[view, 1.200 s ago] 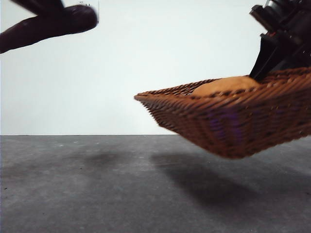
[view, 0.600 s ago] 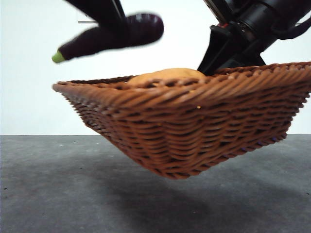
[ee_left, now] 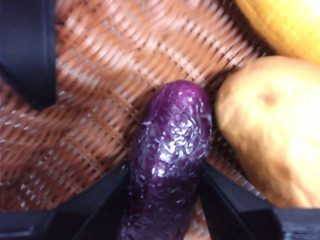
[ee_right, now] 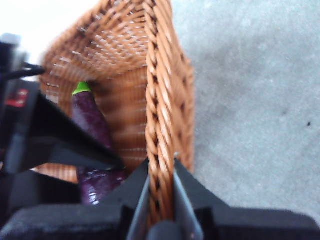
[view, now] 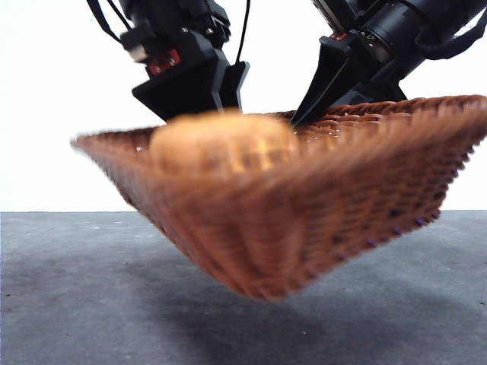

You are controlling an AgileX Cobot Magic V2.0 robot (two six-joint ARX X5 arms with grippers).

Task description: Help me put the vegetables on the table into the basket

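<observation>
Grey speckled counter [view: 91, 304], white wall behind; woven basket [view: 319, 228] held up off it, tilted.
Front view, near to far: blurred brown wicker wall, rounded orange-brown potato [view: 222, 143] above the rim, two dark arms behind. The left wrist view shows the left tool [ee_left: 165, 200] clamped on the glossy purple eggplant [ee_left: 170, 155] inside the basket, beside the potato, with yellow corn [ee_left: 285, 25] at a corner. Only the right wrist view shows the eggplant's green stem end and the right tool [ee_right: 160, 195] pinching the braided rim [ee_right: 159, 125].
</observation>
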